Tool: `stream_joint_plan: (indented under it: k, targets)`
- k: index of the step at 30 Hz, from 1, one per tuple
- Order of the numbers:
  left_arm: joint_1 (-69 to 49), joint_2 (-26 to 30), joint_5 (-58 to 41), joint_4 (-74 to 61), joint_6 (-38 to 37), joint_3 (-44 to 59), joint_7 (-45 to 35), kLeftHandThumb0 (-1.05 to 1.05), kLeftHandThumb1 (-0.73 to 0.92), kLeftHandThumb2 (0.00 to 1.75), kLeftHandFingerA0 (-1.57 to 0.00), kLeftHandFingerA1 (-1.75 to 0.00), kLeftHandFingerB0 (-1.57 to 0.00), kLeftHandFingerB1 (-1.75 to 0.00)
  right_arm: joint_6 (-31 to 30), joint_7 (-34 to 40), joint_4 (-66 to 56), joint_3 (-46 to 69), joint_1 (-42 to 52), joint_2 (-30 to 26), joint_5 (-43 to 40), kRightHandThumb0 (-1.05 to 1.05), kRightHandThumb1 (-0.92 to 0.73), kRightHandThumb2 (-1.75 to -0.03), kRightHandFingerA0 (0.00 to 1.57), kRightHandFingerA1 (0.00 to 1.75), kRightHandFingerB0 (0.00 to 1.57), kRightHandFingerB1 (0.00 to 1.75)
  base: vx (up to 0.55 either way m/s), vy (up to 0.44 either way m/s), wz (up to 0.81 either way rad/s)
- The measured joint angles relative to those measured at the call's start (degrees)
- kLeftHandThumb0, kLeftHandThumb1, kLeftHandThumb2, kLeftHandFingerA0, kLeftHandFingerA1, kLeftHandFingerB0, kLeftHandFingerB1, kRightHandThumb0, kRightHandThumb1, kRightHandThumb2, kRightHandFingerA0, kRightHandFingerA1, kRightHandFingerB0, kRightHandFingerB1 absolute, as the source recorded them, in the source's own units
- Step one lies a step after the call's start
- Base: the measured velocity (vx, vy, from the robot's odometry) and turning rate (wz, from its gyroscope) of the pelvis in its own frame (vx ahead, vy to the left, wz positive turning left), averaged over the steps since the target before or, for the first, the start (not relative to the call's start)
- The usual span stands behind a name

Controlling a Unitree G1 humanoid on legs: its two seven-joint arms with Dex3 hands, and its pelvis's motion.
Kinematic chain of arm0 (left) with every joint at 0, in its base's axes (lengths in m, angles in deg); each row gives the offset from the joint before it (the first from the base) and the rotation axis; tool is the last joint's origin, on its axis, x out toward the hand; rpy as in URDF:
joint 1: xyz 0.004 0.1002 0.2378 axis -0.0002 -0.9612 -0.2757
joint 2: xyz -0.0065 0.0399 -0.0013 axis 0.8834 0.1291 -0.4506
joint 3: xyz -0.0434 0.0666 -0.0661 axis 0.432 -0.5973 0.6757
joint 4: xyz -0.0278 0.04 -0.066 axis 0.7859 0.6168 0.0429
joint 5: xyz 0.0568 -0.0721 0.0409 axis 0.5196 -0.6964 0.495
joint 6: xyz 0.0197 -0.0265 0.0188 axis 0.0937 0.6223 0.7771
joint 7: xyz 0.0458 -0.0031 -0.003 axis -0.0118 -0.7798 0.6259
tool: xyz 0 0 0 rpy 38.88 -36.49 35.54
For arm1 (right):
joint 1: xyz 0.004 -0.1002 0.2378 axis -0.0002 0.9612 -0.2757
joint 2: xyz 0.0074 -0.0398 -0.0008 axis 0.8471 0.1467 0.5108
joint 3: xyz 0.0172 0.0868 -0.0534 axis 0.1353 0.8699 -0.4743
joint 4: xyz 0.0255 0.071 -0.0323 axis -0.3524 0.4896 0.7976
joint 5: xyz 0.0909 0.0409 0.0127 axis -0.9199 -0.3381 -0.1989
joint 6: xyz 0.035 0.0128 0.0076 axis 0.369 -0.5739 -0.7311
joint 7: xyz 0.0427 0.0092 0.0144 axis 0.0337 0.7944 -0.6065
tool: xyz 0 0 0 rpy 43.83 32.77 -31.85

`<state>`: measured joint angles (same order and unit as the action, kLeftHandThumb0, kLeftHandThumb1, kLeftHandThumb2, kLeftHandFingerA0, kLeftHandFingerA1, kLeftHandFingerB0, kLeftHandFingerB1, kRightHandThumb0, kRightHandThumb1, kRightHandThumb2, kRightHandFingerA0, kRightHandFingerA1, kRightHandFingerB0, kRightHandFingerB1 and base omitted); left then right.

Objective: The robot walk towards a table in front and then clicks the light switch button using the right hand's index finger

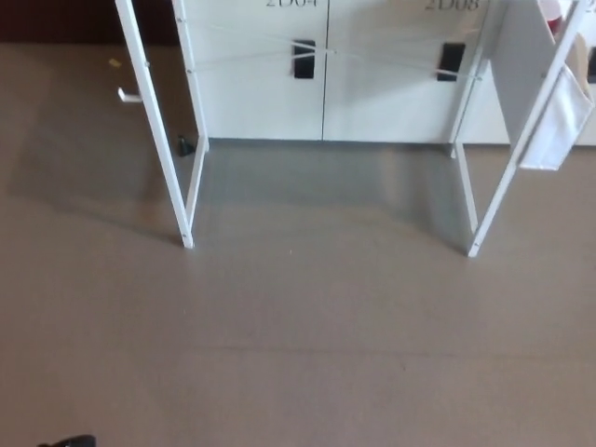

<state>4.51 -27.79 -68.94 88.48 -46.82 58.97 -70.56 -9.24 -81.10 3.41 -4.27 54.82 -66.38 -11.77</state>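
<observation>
- Looking down on grey-brown floor (pixel 298 345), bare across the lower half of the head view.
- White table legs (pixel 154 130) standing at upper left, front foot planted on floor near (pixel 187 242); matching right legs (pixel 507 172) slanting down to a foot at mid-right.
- Thin crossed brace wires (pixel 391 60) strung between the two leg pairs.
- Tabletop out of frame; light switch not visible, position cannot be told.
- White cabinets (pixel 321 93) behind the legs, two doors each bearing a black handle (pixel 304 59), partial numbering along the top edge, seemingly 2D04 and 2D08.
- White panel (pixel 554 121) hanging by the right legs at upper right.
- Small dark object (pixel 185 146) on floor beside rear left leg, against cabinet base; identity unclear.
- Small white hook on left table leg and yellow speck on floor at far upper left.
- Dark shape (pixel 67 441) at bottom-left edge, too little showing to identify.
- Neither hand showing; spread or closed state of both cannot be told.
</observation>
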Motion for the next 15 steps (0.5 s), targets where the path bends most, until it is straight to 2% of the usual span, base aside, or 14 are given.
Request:
stream_joint_plan:
  k: [3,4,7,8,9,13,14,15]
  targets:
    - [-0.3,0.3,-0.3,0.0,0.4,0.2,-0.4,-0.35,0.66,0.59,-0.41,-0.44,-0.41,-0.39,0.4,0.0,0.7,-0.2,0.2,-0.3,0.5,-0.11,-0.54,-0.92,0.4,0.63,0.1,0.49,0.24,-0.212,0.28]
    - [-0.2,0.3,-0.5,0.0,0.5,0.2,-0.5,-0.4,0.48,0.84,-0.36,-0.55,-0.32,-0.5,0.6,0.1,1.0,-0.3,0.2,-0.6,0.7,-0.11,-0.53,-0.92,0.39,0.62,0.1,0.49,0.37,-0.221,0.37]
    - [0.3,0.2,-0.8,0.0,0.7,0.1,-1.0,-0.4,0.48,0.84,-0.37,-0.56,-0.32,-0.5,1.0,0.4,1.8,-0.5,-0.1,-1.4,1.1,-0.11,-0.54,-0.92,0.37,0.61,0.09,0.48,0.38,-0.074,0.64]
    - [0.4,0.2,-0.9,-0.1,0.7,0.0,-1.0,-0.36,0.67,0.59,-0.42,-0.44,-0.41,-0.39,1.2,0.4,1.7,-0.5,-0.1,-1.7,1.2,-0.12,-0.53,-0.92,0.39,0.61,0.1,0.48,0.22,-0.185,0.25]
    - [0.5,0.2,-1.0,-0.1,0.7,0.0,-1.1,-0.39,0.47,0.84,-0.36,-0.55,-0.31,-0.5,1.4,0.6,1.7,-0.7,-0.1,-1.9,1.4,-0.11,-0.53,-0.92,0.39,0.62,0.1,0.49,0.17,-0.181,0.05]
    - [0.0,0.2,-1.2,0.0,0.8,0.0,-1.3,-0.39,0.47,0.84,-0.36,-0.56,-0.3,-0.5,2.0,0.9,2.1,-0.9,-0.5,-2.0,1.8,-0.11,-0.53,-0.92,0.4,0.62,0.1,0.49,0.26,-0.114,-0.01]
    - [0.0,0.2,-1.2,0.0,0.8,0.0,-1.4,-0.35,0.67,0.59,-0.42,-0.44,-0.4,-0.39,2.0,1.0,2.1,-1.0,-0.5,-2.0,1.9,-0.11,-0.53,-0.92,0.4,0.62,0.11,0.49,0.26,-0.058,-0.16]
    - [0.0,0.2,-1.2,0.2,0.8,0.0,-1.5,-0.35,0.67,0.59,-0.42,-0.44,-0.4,-0.39,2.1,1.1,2.1,-1.0,-0.4,-2.0,2.1,-0.11,-0.53,-0.92,0.4,0.62,0.11,0.49,0.3,-0.02,-0.2]
